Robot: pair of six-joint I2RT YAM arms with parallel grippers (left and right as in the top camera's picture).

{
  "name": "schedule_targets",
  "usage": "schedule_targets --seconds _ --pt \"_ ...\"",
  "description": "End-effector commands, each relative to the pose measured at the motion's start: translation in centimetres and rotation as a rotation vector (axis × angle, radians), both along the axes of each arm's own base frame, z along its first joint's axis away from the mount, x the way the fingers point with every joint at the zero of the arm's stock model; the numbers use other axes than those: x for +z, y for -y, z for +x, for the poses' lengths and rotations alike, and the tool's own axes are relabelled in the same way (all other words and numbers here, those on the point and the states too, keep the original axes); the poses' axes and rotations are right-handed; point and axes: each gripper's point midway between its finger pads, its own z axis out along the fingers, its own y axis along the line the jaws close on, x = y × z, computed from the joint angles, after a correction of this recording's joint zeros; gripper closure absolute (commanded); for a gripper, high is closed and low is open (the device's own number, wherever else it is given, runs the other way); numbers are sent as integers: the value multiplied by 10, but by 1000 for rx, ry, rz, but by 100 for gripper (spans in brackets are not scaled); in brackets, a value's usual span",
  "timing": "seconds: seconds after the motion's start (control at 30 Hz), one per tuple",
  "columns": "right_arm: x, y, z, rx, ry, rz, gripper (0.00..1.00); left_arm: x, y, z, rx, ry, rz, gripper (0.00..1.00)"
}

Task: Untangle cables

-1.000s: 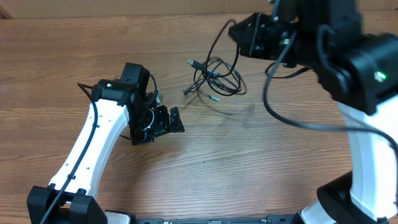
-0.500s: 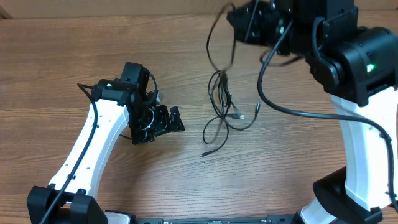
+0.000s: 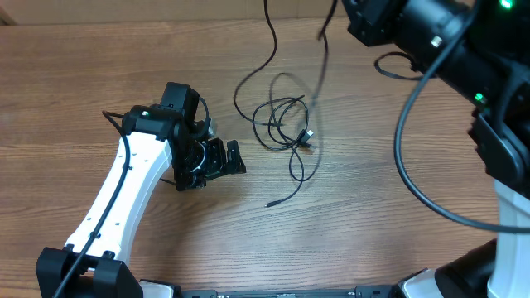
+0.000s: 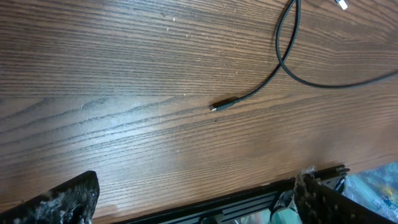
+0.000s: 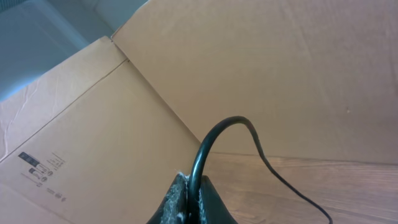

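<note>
The cables [image 3: 281,120] are thin black cords lying as a loose tangle of loops on the wooden table. One strand [image 3: 269,33] rises from the tangle and runs off the top edge of the overhead view. A loose tail ends in a small plug [image 3: 269,204] nearer the front. My right gripper [image 5: 194,200] is raised high and shut on a cable [image 5: 214,134] that arches out of its fingers. My left gripper [image 3: 220,161] rests low, left of the tangle, open and empty. In the left wrist view a plug end [image 4: 214,108] lies ahead of the left gripper [image 4: 193,210].
A cardboard wall [image 5: 280,74] stands behind the table. The right arm's thick black cord [image 3: 414,157] hangs over the right side. The table's front edge with a metal rail [image 4: 249,202] shows close under the left gripper.
My right gripper has risen further and turned with its cable. The tangle shifted slightly left, leaving a tail trailing toward the front. The left arm has not moved.
</note>
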Motion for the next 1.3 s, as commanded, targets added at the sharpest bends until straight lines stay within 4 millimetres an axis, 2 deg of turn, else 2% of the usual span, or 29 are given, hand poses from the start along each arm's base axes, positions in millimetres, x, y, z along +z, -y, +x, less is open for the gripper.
schedule_targets --seconds 0.0,0.07,0.13,0.23,0.3,0.37,0.5,0.6,0.67,0.7,0.87,1.1,1.27 --pt "2 0 1 0 4 6 96 3 3 4 4 11 2 0" --pt "3 1 -1 0 7 7 96 3 3 4 15 5 -1 0" --pt "-5 2 -2 -1 -24 -7 96 4 5 3 24 -3 -14 0" --pt "-24 3 -3 -1 -97 -42 96 13 20 0 15 -24 -114 0" --pt "-39 3 -4 -1 -150 -67 96 25 35 -2 9 -41 -235 0" --pt "-54 3 -4 -1 -202 -92 96 44 50 -3 -12 -47 -397 0" --pt "-81 3 -6 3 -301 -137 96 96 73 -2 -59 -29 -763 0" --pt "-99 -2 -9 39 -362 -164 96 138 78 1 -87 -1 -1014 0" --pt "-106 -9 -12 84 -393 -168 96 157 78 5 -111 24 -1122 0" --pt "-109 -13 -13 110 -411 -166 96 161 77 7 -105 14 -1146 1" --pt "-130 -32 -17 200 -497 -178 96 165 76 10 114 -322 -1130 0" --pt "-153 -45 -22 254 -530 -266 96 181 77 35 147 -376 -1122 0" --pt "-165 -50 -18 261 -567 -283 96 220 79 53 71 -263 -1134 0"
